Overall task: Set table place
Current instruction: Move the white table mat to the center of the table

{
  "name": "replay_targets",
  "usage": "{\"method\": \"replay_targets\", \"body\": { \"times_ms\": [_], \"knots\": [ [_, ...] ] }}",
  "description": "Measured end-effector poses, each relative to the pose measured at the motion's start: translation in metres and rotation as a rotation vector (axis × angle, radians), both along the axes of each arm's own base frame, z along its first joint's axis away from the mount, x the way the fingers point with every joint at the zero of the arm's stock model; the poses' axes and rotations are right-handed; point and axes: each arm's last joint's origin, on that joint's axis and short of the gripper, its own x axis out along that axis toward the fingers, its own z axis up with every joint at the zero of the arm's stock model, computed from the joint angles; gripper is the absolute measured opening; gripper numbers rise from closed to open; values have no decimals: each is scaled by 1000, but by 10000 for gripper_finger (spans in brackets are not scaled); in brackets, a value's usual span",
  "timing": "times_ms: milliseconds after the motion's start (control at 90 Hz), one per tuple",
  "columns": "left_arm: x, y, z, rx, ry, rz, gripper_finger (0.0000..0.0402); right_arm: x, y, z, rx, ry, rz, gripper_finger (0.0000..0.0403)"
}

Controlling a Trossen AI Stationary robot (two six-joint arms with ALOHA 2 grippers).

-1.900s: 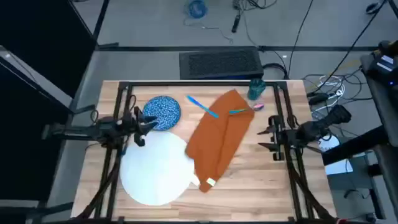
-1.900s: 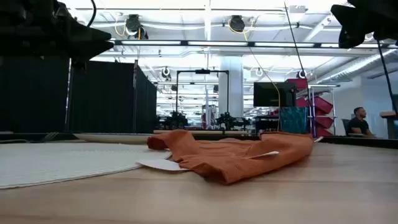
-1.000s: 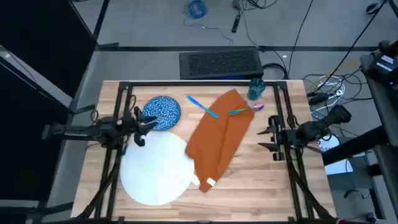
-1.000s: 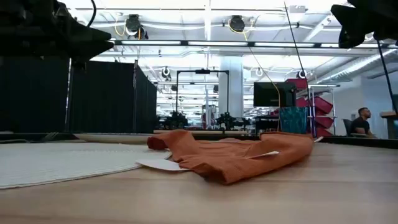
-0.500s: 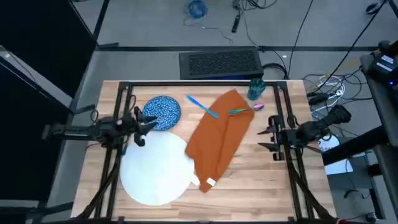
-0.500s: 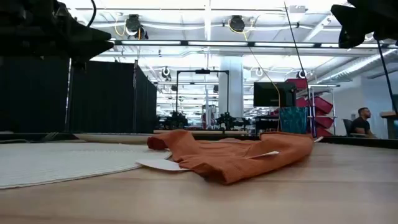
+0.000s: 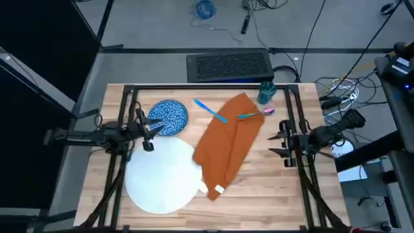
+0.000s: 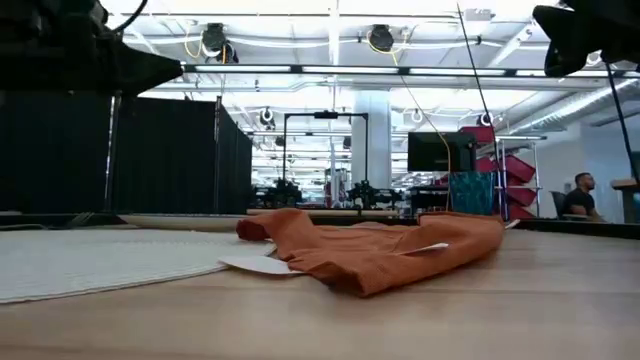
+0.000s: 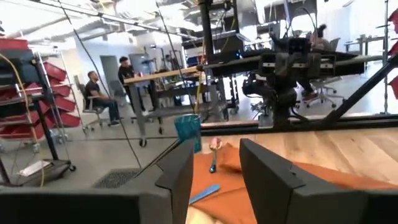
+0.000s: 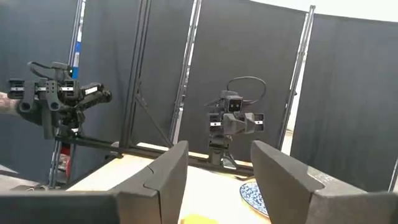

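Note:
A large white placemat (image 7: 160, 176) lies at the table's near left, and a blue speckled plate lies just behind it. The orange napkin (image 7: 226, 147) lies crumpled and slanting across the middle, its near end by the placemat's right rim. Two light-blue cutlery pieces (image 7: 209, 110) (image 7: 250, 116) rest with their ends on the napkin's far end. A teal cup (image 7: 266, 92) stands at the far right. My left gripper (image 7: 154, 129) hovers open between plate and placemat. My right gripper (image 7: 277, 144) hovers open right of the napkin.
Black rails (image 7: 194, 87) frame the wooden table (image 7: 272, 188), with bare wood at the near right. A dark keyboard-like tray (image 7: 229, 65) sits beyond the far edge. People sit in the room behind (image 8: 575, 195).
My left arm has shifted slightly, its gripper a little toward the table's left edge. Nothing on the table has moved.

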Motion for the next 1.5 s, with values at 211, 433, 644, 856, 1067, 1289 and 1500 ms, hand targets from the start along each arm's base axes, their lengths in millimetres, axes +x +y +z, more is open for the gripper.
{"method": "replay_targets", "body": {
  "times_ms": [211, 433, 644, 856, 1067, 1289, 1500],
  "knots": [
    [0, 0, 1, 0, -15, 0, 116, 0, -1, 1, 192, 6, 38, 164],
    [0, 0, 1, -275, -86, -36, 116, 0, 0, 1, 321, 19, 84, 164],
    [-3, 2, 11, -503, -258, -47, 116, -2, -5, 8, 476, -54, -5, 164],
    [-1, 5, 49, -422, -302, 23, 116, -5, -17, 17, 566, -171, -248, 164],
    [34, 18, 104, -326, -20, 176, 116, 8, -23, 8, 629, -119, -329, 164],
    [78, 50, 93, -387, 473, 364, 116, 27, -28, 27, 616, -54, -341, 164],
    [82, 41, 46, -633, 737, 210, 116, 70, -24, 73, 503, 176, -367, 164]
  ]
}}
